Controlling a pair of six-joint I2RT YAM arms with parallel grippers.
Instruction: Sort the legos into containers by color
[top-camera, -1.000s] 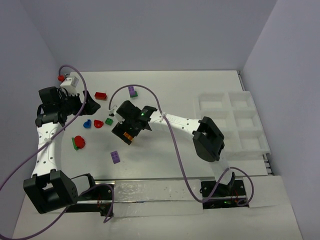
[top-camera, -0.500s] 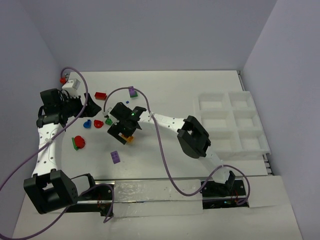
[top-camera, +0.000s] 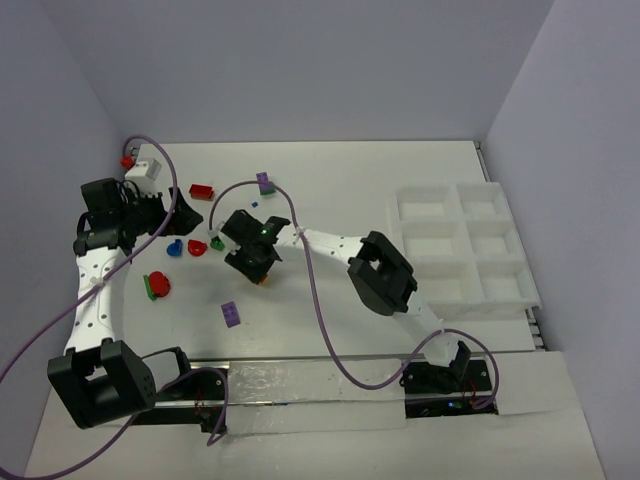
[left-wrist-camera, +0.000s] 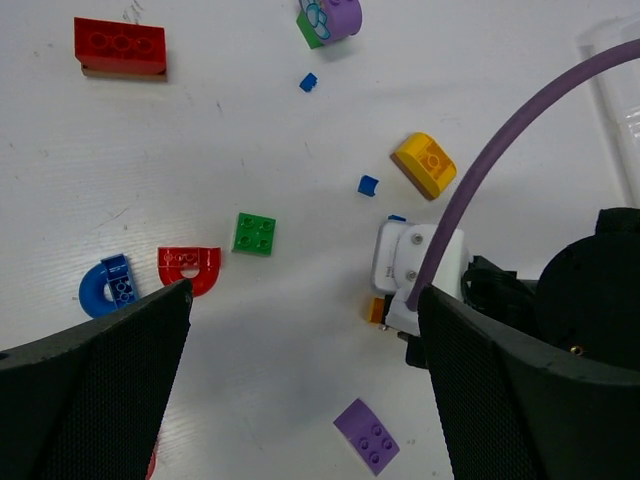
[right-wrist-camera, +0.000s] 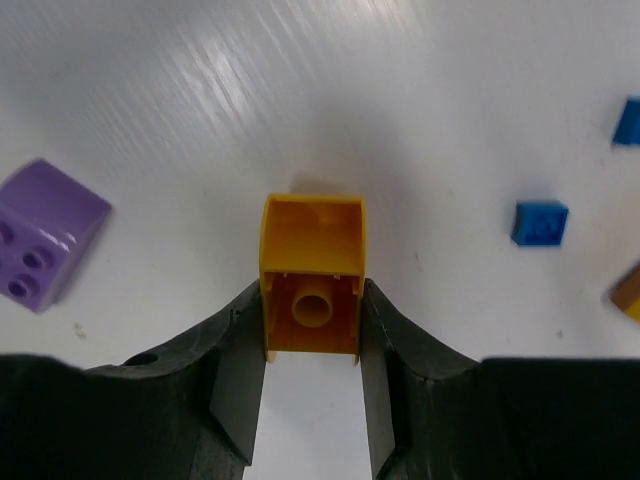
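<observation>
My right gripper is shut on a yellow-orange lego, with a finger pressed on each side and the brick resting on the table. From above, that gripper is left of centre. My left gripper hangs open over loose legos with nothing between its fingers: a purple brick, a green square, a red arch, a blue arch and a yellow curved brick. The white compartment tray stands at the right, with no bricks showing in it.
A long red brick and a purple-and-green piece lie toward the back. A red-and-green piece sits at the left, and a purple brick lies nearer the front. Purple cables loop over both arms.
</observation>
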